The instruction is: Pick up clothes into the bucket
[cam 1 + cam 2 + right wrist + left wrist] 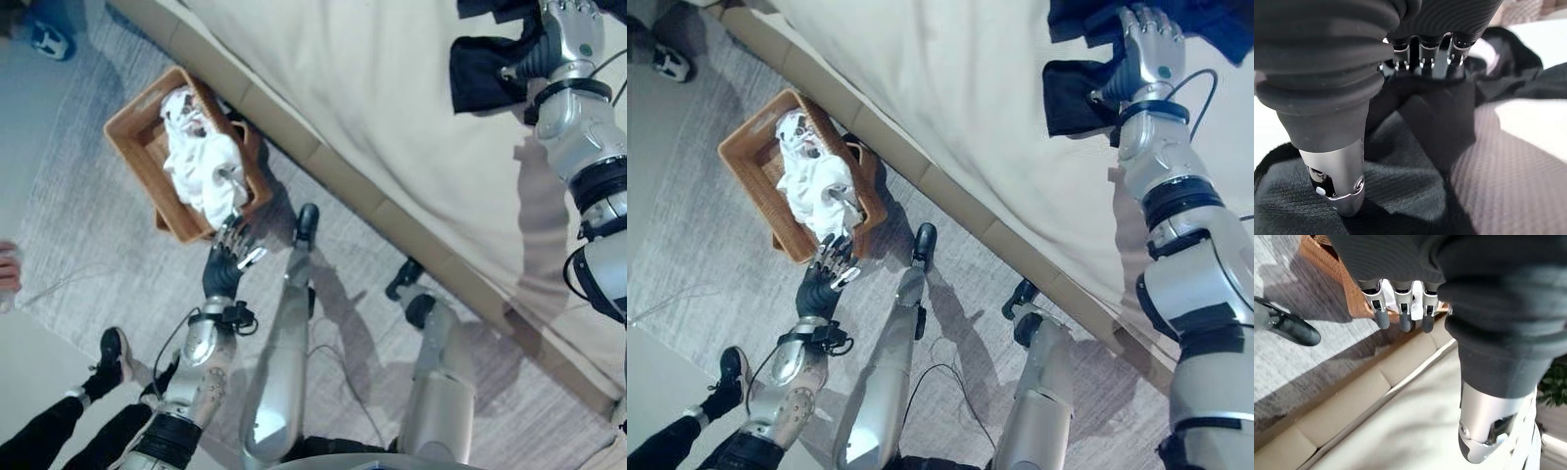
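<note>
A brown wicker basket stands on the rug beside the bed, with white clothes piled in it. My left hand hovers by the basket's near corner with relaxed fingers and holds nothing. A black garment lies crumpled on the cream bed at the far right. My right hand rests flat on top of it. In the right wrist view its fingers press into the dark cloth and its thumb points straight out.
The bed's tan padded edge runs diagonally between the basket and the mattress. A person's black-clad legs and shoe stand at my lower left on the grey rug. Another shoe shows at the top left.
</note>
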